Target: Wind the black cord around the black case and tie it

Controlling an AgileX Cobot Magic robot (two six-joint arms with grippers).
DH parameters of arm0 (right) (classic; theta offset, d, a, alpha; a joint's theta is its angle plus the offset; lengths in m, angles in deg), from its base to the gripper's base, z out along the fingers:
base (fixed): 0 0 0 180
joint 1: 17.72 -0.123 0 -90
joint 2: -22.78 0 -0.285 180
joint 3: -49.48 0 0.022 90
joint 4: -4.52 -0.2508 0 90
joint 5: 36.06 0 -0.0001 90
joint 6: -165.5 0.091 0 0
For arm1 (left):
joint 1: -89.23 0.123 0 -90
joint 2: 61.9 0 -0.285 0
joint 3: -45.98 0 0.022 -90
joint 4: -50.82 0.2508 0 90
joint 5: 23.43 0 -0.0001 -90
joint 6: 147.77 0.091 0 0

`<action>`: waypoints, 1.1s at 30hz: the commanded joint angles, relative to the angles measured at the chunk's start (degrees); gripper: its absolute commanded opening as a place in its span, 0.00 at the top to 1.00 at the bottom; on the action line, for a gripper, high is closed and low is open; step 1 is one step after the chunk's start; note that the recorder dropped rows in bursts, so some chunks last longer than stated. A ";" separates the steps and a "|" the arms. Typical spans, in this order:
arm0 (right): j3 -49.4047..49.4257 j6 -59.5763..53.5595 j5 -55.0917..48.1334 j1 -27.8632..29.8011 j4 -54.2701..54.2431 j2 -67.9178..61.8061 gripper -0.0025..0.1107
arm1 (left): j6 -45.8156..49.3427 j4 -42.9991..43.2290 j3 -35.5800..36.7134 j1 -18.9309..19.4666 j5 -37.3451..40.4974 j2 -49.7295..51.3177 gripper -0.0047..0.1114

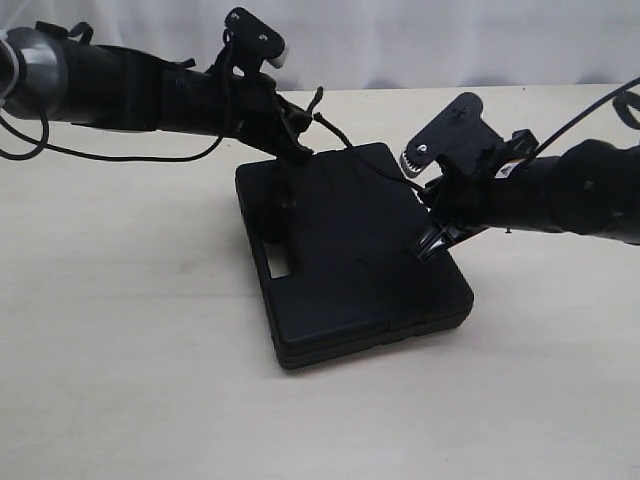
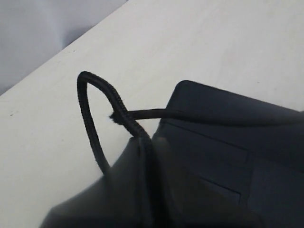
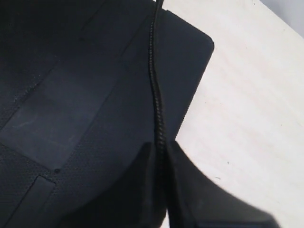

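The black case (image 1: 350, 260) lies flat on the table, its handle cutout (image 1: 278, 267) on the left side. The black cord (image 1: 372, 160) runs from my right gripper over the case's far part to a loose end near my left gripper. My left gripper (image 1: 293, 152) hangs over the case's far left edge, shut on the cord. In the left wrist view the cord (image 2: 88, 102) loops out past the shut left gripper (image 2: 145, 140), and a short frayed end sticks out beside the case (image 2: 228, 137). My right gripper (image 1: 432, 238) is over the case's right part. The right wrist view shows the right gripper (image 3: 162, 146) shut on the cord (image 3: 156, 85) above the case (image 3: 71, 85).
The pale table (image 1: 120, 350) stretches around the case on all sides. A white backdrop (image 1: 400, 40) stands behind the far edge. Thin smooth robot cables (image 1: 100, 155) hang under the left arm and trail off the right arm.
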 commanded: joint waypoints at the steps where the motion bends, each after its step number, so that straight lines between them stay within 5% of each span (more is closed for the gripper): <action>1: 0.31 0.31 -3.37 -0.12 0.29 2.41 0.94 | 0.29 -0.59 -0.42 0.04 -1.83 -0.17 0.96; 17: 0.31 0.20 -1.98 -0.12 -0.20 2.76 0.94 | 1.40 -0.59 -0.42 0.04 14.54 -0.17 0.96; 25: 0.31 6.11 5.18 -0.12 -0.19 2.76 0.94 | 1.40 -0.59 -0.42 0.04 29.90 -0.17 0.96; 33: 0.31 9.22 8.55 -0.12 -0.19 2.76 0.94 | 1.40 2.77 -0.42 0.04 32.09 -0.17 0.96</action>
